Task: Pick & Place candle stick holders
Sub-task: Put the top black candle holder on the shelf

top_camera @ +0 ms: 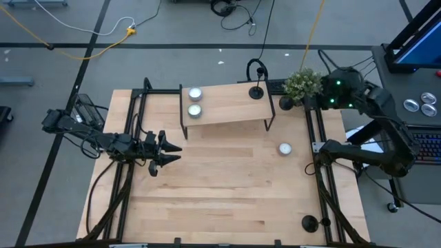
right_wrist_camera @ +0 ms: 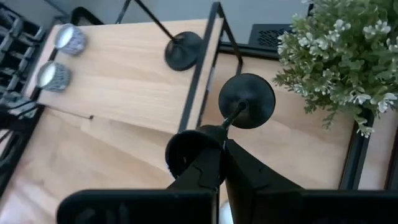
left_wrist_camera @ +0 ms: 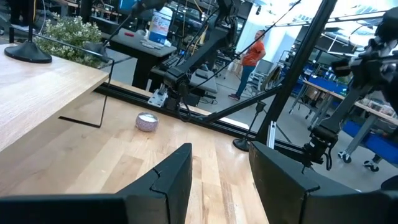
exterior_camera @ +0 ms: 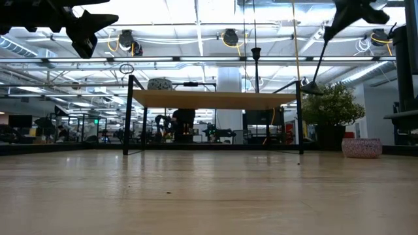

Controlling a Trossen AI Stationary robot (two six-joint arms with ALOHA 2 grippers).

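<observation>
A matte-black candle stick holder (top_camera: 256, 91) stands by its disc base on the right end of the small raised shelf (top_camera: 227, 107). My right gripper (right_wrist_camera: 224, 146) is shut on a second holder (right_wrist_camera: 247, 101) beside the shelf's right end, near the plant. A third holder (top_camera: 308, 222) stands at the table's near right. My left gripper (top_camera: 169, 149) is open and empty above the table's left side, pointing toward the right edge. My right gripper pinches the holder's thin stem (right_wrist_camera: 231, 120) near its free upper end between its two fingers, coming from above at a slant. The holder hangs tilted below the fingers. Its disc base (exterior_camera: 311, 88) is lowest and clear of the table.
Two silver tealights (top_camera: 195, 101) sit on the shelf's left end, and a third (top_camera: 284, 148) lies on the table to the right. A potted plant (top_camera: 303, 84) stands at the far right corner. Black frame rails run along both table sides.
</observation>
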